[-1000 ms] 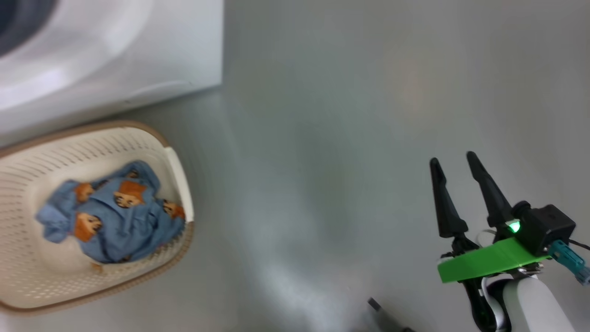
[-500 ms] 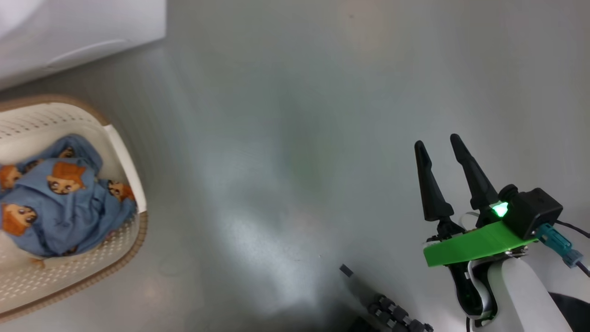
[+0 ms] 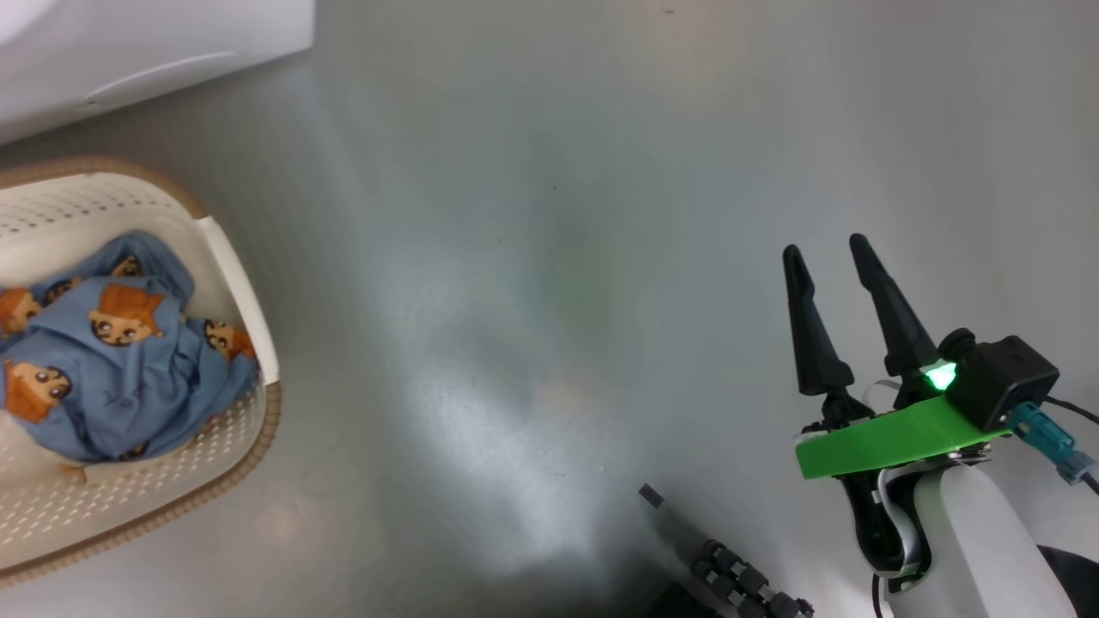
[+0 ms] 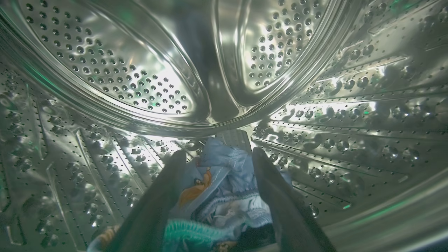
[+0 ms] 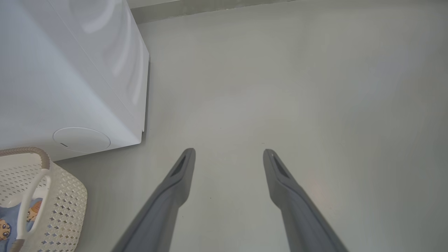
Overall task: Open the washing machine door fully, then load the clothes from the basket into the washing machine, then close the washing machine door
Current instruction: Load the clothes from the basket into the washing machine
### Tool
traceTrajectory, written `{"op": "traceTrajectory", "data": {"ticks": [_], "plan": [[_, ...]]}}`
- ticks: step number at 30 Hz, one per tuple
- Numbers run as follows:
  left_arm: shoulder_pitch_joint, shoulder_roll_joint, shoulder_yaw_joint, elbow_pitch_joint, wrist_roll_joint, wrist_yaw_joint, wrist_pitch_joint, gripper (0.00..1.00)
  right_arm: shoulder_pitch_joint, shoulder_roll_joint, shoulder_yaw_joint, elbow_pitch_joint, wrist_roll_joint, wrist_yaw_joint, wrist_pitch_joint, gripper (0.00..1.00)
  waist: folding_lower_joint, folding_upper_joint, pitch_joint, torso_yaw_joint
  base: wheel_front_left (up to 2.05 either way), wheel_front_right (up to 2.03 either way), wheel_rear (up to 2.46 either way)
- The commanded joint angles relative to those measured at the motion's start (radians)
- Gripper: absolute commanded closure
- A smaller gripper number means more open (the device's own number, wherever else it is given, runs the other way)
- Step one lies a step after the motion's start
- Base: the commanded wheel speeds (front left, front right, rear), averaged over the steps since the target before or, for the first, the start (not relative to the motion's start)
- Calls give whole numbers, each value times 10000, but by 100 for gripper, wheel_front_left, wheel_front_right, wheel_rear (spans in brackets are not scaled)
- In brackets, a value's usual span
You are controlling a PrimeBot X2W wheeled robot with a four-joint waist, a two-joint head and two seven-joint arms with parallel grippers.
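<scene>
The head camera has swung since a second ago, so the cream perforated basket with its brown woven-look rim now sits at the left edge, the printed light-blue clothes bunched inside it, near the white washing machine. Inside the dimpled steel drum the left gripper reaches low, fingers spread and released, with a crumpled blue garment lying between them. The right gripper hovers over the grey floor, its tapered dark fingers apart, holding nothing.

Shiny perforated steel drum, soft cloth clothes, matt perforated plastic basket
</scene>
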Motion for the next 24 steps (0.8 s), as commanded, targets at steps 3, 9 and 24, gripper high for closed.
{"op": "traceTrajectory", "data": {"ticks": [3,9,24], "plan": [[21,371,54,-140,-96,137,-48,0,119,-110,25,-148,-17,44,-96,0,0,-1,-62,202,0,0,0],[669,87,148,-120,-391,150,-518,0,39,-110,-373,-228,-264,44,-81,0,0,-1,-380,632,0,0,0],[4365,-1489,650,-656,-1374,299,-2322,0,535,-110,-1121,-581,-987,44,499,0,0,-1,-2391,1782,0,0,0]]}}
